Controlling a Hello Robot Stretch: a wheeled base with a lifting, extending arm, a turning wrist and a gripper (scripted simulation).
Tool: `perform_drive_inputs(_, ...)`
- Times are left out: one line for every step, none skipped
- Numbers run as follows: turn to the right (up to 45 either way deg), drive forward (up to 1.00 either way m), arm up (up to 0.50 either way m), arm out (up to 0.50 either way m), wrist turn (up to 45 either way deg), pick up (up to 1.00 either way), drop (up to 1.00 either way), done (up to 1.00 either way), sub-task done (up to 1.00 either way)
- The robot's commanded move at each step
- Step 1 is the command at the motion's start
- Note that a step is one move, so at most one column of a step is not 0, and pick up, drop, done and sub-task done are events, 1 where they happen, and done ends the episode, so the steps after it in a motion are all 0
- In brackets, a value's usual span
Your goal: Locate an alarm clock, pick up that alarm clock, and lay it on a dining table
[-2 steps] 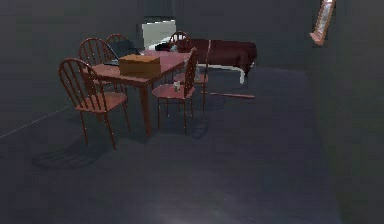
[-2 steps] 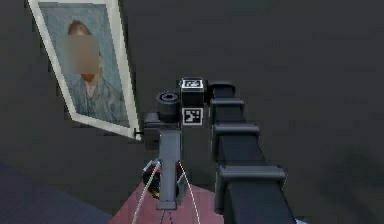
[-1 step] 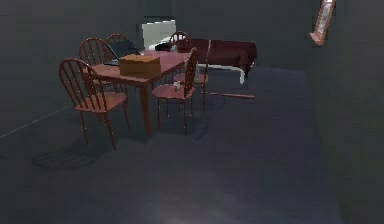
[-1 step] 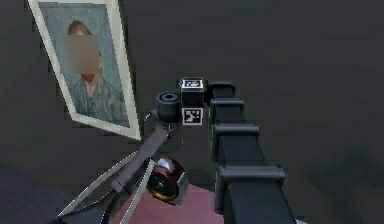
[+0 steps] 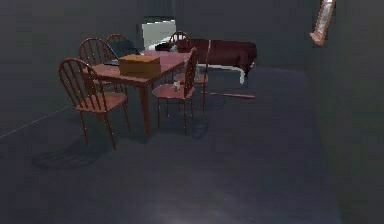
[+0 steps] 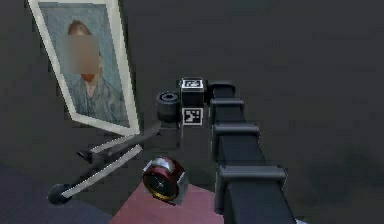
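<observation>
Though a red alarm clock point(image 6: 163, 178) shows by the gripper point(image 6: 68, 174), it is not held. A framed portrait point(image 6: 90, 60) shows behind.

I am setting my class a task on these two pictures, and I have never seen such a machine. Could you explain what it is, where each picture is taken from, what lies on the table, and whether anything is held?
This is a wheeled robot with one extending arm and a two-finger gripper, rendered in a simulated house. The forward view looks ahead from the robot. It shows a dining table with a cardboard box on it, wooden chairs around it and a bed behind. The arm side view looks out to the side where the arm reaches. The dark bar is the arm, and at its far end is the gripper. Beside it is a round red and silver thing, likely the alarm clock, above a reddish surface. The gripper does not hold it. A framed portrait hangs on the wall.
</observation>
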Motion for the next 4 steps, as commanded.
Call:
perform_drive_inputs(0.0, 0.00, 0.00, 0.00, 45.0, 0.00, 0.00, 0.00, 0.00)
perform_drive_inputs(0.0, 0.00, 0.00, 0.00, 39.0, 0.00, 0.00, 0.00, 0.00)
perform_drive_inputs(0.0, 0.00, -0.30, 0.00, 0.0, 0.00, 0.00, 0.00, 0.00)
perform_drive_inputs(0.0, 0.00, 0.00, 0.00, 0.0, 1.00, 0.00, 0.00, 0.00)
